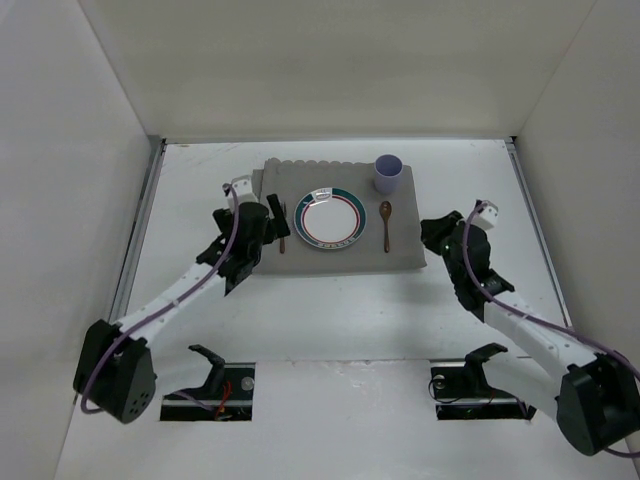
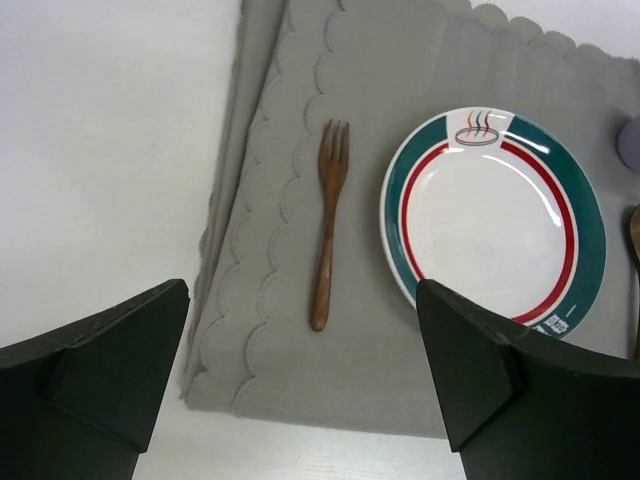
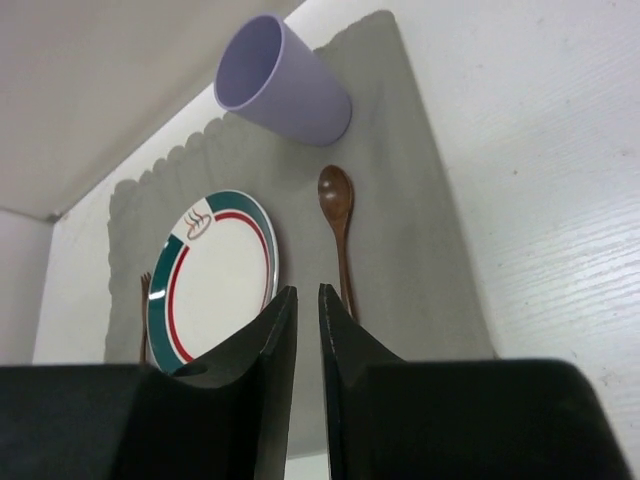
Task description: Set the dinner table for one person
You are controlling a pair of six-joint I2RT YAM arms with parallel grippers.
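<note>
One plate (image 1: 329, 217), one fork (image 2: 328, 225), one spoon (image 1: 385, 224) and one cup (image 1: 388, 174) on one placemat (image 1: 410, 255); bare table (image 1: 350, 320) surrounds it; left end effector (image 2: 302, 295) released wide, right end effector (image 3: 307, 295) clenched, empty.

White dinner table (image 1: 330, 330); grey placemat (image 2: 400, 60); white plate (image 2: 490, 215), teal rim, red ring; lilac cup (image 3: 295, 95); brown fork (image 2: 328, 225), spoon (image 3: 336, 200).

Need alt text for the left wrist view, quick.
A wooden fork lies on a grey scalloped placemat, beside a white plate with green and red rings, not touching it. The left tool frames the bottom corners, wide open and empty.
</note>
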